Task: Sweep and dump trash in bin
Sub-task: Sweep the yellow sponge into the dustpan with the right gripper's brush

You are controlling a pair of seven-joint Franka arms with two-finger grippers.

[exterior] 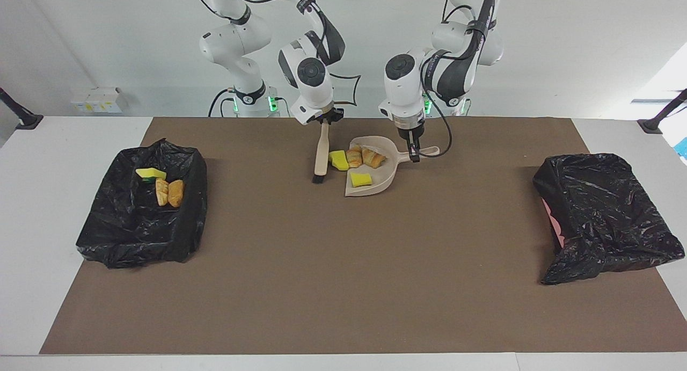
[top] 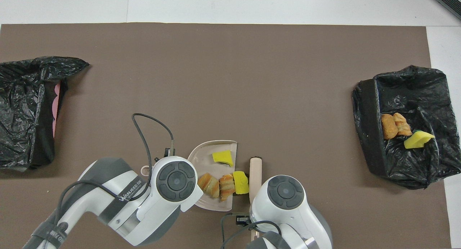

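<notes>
A: Trash first: 4 scraps at the dustpan (exterior: pixel 375 172), near the robots at mid-table. 1 yellow sponge chunk (exterior: pixel 360 179) flat inside the pan; 2 bread pieces (exterior: pixel 364 157) side by side in it; a second yellow chunk (exterior: pixel 338 160) right at the pan's open lip, touching the nearer bread piece, seemingly half in, half on the mat.

B: And the rest?

A: 3 more already lying in the black-lined bin (exterior: pixel 140 210) at the right arm's end: 1 yellow-green sponge (exterior: pixel 151 173), 2 bread pieces (exterior: pixel 169 193).

B: Hands?

A: Left gripper (exterior: pixel 413 155) clamped tight on the dustpan's handle (exterior: pixel 426 152). Right gripper (exterior: pixel 325 118) closed around the top of the brush (exterior: pixel 321 155), handle slanted low, dark bristles down on the mat just beside the lip chunk.

B: Risks?

A: Likely 2. Lifting the pan now could leave the lip chunk on the mat or let it roll off the open edge. Tilting the pan mouth-down on the way to a bin could spill the bread pieces, which sit loose.

B: Surroundings?

A: Brown mat (exterior: pixel 333 285) over a white table. Second black-bagged bin (exterior: pixel 606 215) at the left arm's end, tipped or slumped, a pink wall showing under the bag; contents impossible to tell. Plain white wall at the robots' backs, small socket box on it, black camera stands at the table's corners.
</notes>
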